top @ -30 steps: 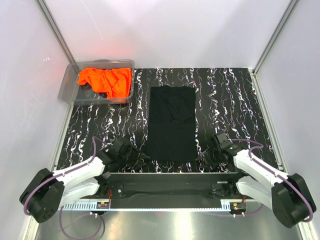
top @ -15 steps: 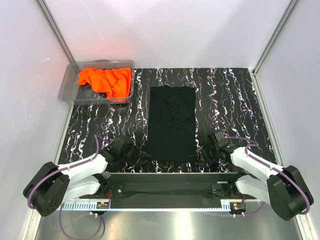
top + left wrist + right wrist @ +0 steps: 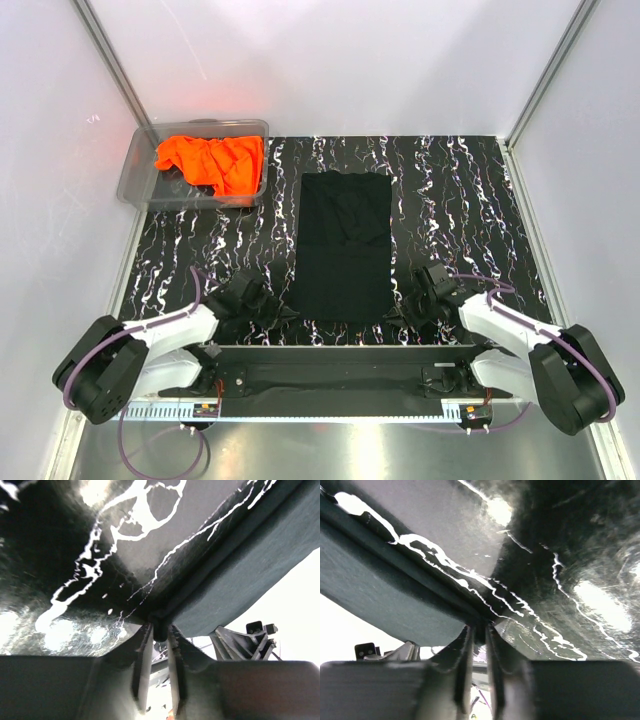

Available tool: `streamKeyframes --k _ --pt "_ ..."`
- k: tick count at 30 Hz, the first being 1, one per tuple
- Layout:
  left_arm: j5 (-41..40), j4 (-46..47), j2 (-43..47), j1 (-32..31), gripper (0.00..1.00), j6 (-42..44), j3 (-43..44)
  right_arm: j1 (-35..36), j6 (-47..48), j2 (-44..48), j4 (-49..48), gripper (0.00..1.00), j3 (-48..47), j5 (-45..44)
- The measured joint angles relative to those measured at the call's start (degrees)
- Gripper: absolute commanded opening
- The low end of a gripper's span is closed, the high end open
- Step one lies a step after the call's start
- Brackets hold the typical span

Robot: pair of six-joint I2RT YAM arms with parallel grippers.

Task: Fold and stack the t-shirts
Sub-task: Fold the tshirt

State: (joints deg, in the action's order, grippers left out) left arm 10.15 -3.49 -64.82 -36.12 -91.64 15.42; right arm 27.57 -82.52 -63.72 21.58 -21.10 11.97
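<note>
The left gripper (image 3: 159, 632) is pinching the near-left corner of the black t-shirt (image 3: 345, 245), its fingers drawn close with a dark nub of cloth between them. The right gripper (image 3: 477, 631) is doing the same at the near-right corner. The shirt is lying flat as a long, narrow rectangle, plain and matte, faintly creased across its far half. Its long axis is running from the arms toward the far wall, along the middle of the table (image 3: 450, 200), stretching away from both grippers. The orange t-shirt (image 3: 212, 160) is sitting crumpled in the clear bin (image 3: 135, 178) at the far left, well apart.
</note>
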Motion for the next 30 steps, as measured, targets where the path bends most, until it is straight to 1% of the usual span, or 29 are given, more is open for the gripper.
streamKeyframes --k 1,2,3,8,11,15,19,23,30 --pt "0.0 0.02 -0.15 0.17 0.1 0.31 0.0 0.02 -0.11 0.0 -0.28 0.1 0.22 -0.15" --pt "0.11 0.17 -0.24 0.35 0.0 0.57 -0.02 0.02 -0.15 0.02 -0.44 0.06 0.31 -0.13" --pt "0.15 0.37 -0.24 0.5 0.0 0.9 -0.02 0.04 -0.02 0.02 -0.57 0.01 0.31 -0.13" --pt "0.59 0.26 0.04 0.96 0.0 2.45 -0.02 0.07 1.84 -0.09 -0.76 0.0 0.2 0.09" --pt "0.57 -1.75 2.23 1.01 0.0 3.56 -0.07 0.13 3.32 0.24 -0.68 0.0 0.17 0.72" --pt "0.55 -6.4 9.42 1.01 0.0 4.96 -0.15 1.46 5.27 2.58 0.85 0.0 0.09 1.27" --pt "0.31 -11.87 18.38 0.44 0.0 5.53 -0.17 5.38 6.14 6.49 4.15 0.0 -1.29 1.03" --pt "0.13 -16.59 26.75 -1.49 0.0 5.2 -1.01 9.33 5.84 11.67 8.13 0.0 -2.91 0.74" --pt "0.33 -25.79 39.26 -4.07 0.0 4.57 -1.27 13.79 4.57 19.45 16.13 0.0 -4.7 0.63"
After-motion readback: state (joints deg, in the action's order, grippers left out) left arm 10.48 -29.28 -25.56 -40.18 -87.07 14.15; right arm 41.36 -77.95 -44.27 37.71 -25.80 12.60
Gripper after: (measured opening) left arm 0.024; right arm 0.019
